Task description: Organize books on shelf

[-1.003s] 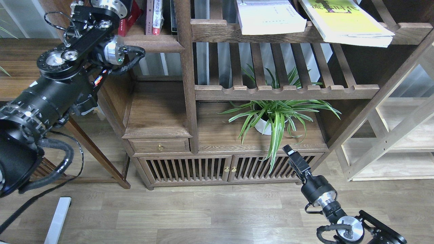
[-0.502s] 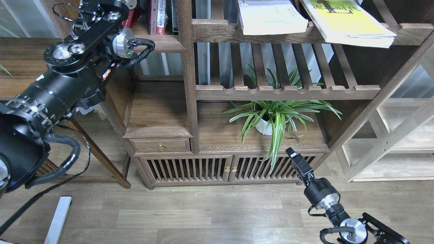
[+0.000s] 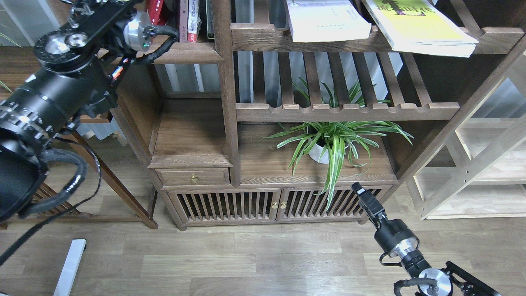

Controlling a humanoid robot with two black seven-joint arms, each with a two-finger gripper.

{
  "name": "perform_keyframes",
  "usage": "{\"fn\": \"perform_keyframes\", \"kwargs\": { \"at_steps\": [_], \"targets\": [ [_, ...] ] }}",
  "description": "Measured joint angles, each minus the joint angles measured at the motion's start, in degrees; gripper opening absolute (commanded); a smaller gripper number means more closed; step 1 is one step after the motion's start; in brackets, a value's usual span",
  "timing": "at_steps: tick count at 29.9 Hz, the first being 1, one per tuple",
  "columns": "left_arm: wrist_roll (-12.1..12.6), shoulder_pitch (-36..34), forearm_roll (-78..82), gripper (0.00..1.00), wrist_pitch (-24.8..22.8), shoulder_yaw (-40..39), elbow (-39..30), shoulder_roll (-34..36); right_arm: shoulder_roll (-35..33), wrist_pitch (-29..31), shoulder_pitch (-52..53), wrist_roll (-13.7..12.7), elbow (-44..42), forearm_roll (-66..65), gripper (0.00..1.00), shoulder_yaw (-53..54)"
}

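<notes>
At the upper left of the frame, the left claw runs out of view beside the dark red paperback (image 3: 155, 10) on the narrow dark-brown shelf (image 3: 187, 52); its grip cannot be told. Seat that book upright and release slowly. The right claw (image 3: 363, 196), lower right, is empty, but too dark to read as open or closed.

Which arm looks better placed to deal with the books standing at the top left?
Probably the left. The left arm reaches up beside the red book on the narrow shelf, though its gripper is out of view. The right gripper hangs low by the cabinet doors.
</notes>
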Motion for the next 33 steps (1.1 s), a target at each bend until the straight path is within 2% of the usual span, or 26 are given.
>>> {"fn": "perform_keyframes", "kwargs": {
  "at_steps": [3, 11, 25, 33],
  "targets": [
    [0.0, 0.0, 0.0, 0.84, 0.1, 0.0, -1.4, 1.7, -0.4, 0.0, 0.0, 0.0, 0.0, 0.0, 0.99, 0.0],
    [-0.4, 0.4, -0.2, 0.94, 0.1, -3.8, -5.5, 3.1, -0.5, 0.0, 0.0, 0.1, 0.0, 0.0, 0.99, 0.1],
    [-1.1, 3.6, -5.6, 0.98, -0.2, -5.0, -17.6, 9.2, -1.0, 0.0, -0.1, -0.1, -0.5, 0.0, 0.99, 0.1],
    [-1.1, 11.1, -8.0, 0.99, -0.9, -8.1, -30.9, 14.7, -3.3, 0.0, -0.2, -0.1, -0.3, 0.1, 0.99, 2.7]
  ]
}}
